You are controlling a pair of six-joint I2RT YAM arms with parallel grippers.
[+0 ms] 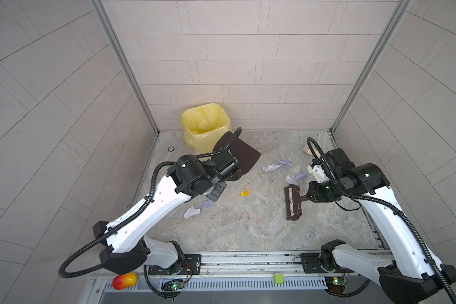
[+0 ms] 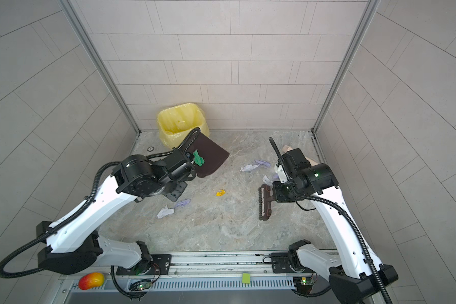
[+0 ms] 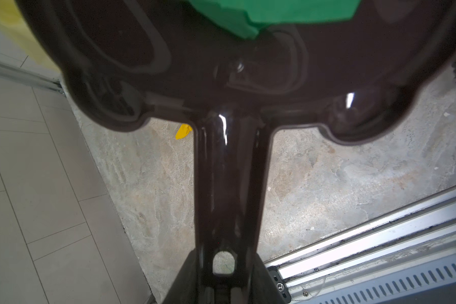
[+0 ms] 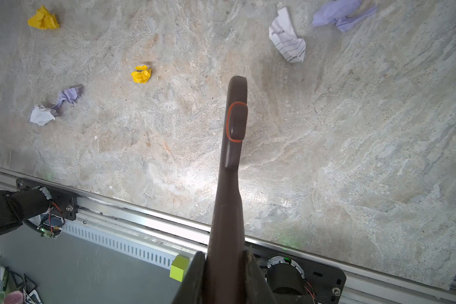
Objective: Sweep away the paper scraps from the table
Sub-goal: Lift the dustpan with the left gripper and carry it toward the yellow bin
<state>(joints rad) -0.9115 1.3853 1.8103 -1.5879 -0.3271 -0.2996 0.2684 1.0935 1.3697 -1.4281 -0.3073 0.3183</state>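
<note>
Both top views look steeply down from high above the near rail, facing the tiled back wall and taking in the whole grey-beige marble-veined table [image 1: 248,226] [image 2: 216,226] from afar. The left wrist camera sits close, sighting along the handle of the dark brown plastic dustpan [image 3: 227,171]. The right wrist camera looks along the brown brush [image 4: 231,184] down onto the table. It shares the small crumpled yellow paper scrap [image 4: 141,74] [image 1: 244,193] with both top views.

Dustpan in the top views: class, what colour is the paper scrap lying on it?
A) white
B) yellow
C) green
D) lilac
C: in a top view the green scrap sits on the dark dustpan near its handle end, while the yellow scrap lies apart on the table.
</note>
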